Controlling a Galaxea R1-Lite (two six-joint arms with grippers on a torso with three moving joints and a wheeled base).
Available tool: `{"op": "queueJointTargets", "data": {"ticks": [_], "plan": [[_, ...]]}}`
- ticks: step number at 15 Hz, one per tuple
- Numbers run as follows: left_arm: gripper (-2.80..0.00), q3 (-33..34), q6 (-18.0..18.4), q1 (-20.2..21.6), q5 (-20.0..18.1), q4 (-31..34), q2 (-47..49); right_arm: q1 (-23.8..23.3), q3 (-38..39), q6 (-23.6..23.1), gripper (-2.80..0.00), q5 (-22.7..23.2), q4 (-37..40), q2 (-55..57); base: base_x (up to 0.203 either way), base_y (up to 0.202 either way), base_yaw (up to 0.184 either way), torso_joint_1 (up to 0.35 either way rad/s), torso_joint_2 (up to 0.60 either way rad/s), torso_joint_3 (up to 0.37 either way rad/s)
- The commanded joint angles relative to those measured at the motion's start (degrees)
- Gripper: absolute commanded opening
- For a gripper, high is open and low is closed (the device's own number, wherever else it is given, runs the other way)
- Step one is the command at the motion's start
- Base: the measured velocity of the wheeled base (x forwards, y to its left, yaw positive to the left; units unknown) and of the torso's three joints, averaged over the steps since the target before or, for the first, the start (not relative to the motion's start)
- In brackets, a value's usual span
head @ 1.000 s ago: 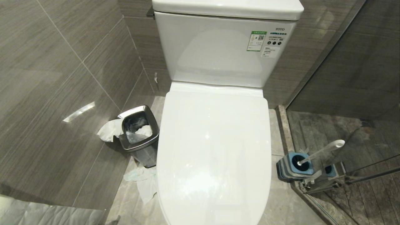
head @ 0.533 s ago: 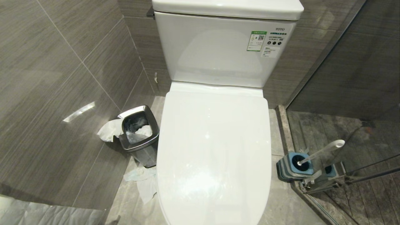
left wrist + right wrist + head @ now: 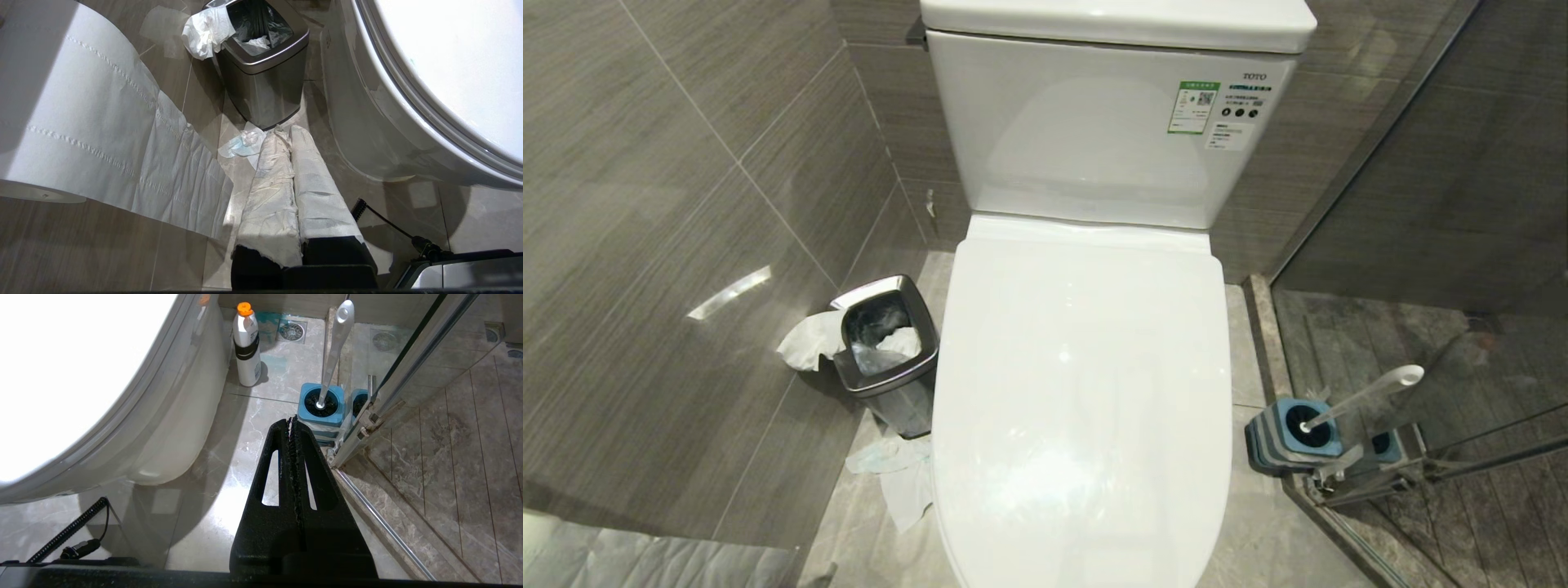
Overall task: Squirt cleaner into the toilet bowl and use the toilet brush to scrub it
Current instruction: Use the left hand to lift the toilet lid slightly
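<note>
LID: toilet lid [image 3: 1082, 392] down, bowl covered, squirting now wets lid | BRUSH: toilet brush [image 3: 333, 347] in holder [image 3: 320, 406] against glass door [image 3: 412, 355], snag risk | BOTTLE: bottle [image 3: 247, 345] right of toilet | TOOLS: left tool [image 3: 291, 134], paper-wrapped, clenched empty; right tool [image 3: 292, 420] clenched empty.

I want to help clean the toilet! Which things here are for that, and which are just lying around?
For the job:
- toilet, lid down
- toilet brush in its blue holder
- white bottle with orange cap, probably the cleaner

Just lying about:
- steel bin
- crumpled tissues on the floor
- toilet paper roll
</note>
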Motion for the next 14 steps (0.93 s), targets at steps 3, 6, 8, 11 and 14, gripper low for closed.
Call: {"op": "queueJointTargets", "data": {"ticks": [3, 6, 8, 11, 14], "plan": [[-2.80, 0.18, 0.04, 0.00, -0.07, 0.01, 0.06, 0.06, 0.00, 0.04, -2.80, 0.00, 0.01, 0.09, 0.000, 0.000, 0.000, 0.000, 0.00, 0.000], [-2.80, 0.18, 0.04, 0.00, -0.06, 0.01, 0.06, 0.04, 0.00, 0.03, -2.80, 0.00, 0.01, 0.09, 0.000, 0.000, 0.000, 0.000, 0.00, 0.000], [-2.80, 0.18, 0.04, 0.00, 0.01, 0.01, 0.06, -0.02, 0.00, 0.04, -2.80, 0.00, 0.01, 0.09, 0.000, 0.000, 0.000, 0.000, 0.00, 0.000], [-2.80, 0.18, 0.04, 0.00, 0.01, 0.01, 0.06, 0.06, 0.00, 0.04, -2.80, 0.00, 0.01, 0.09, 0.000, 0.000, 0.000, 0.000, 0.00, 0.000], [-2.80, 0.18, 0.04, 0.00, 0.01, 0.01, 0.06, 0.04, 0.00, 0.04, -2.80, 0.00, 0.01, 0.09, 0.000, 0.000, 0.000, 0.000, 0.00, 0.000]]}}
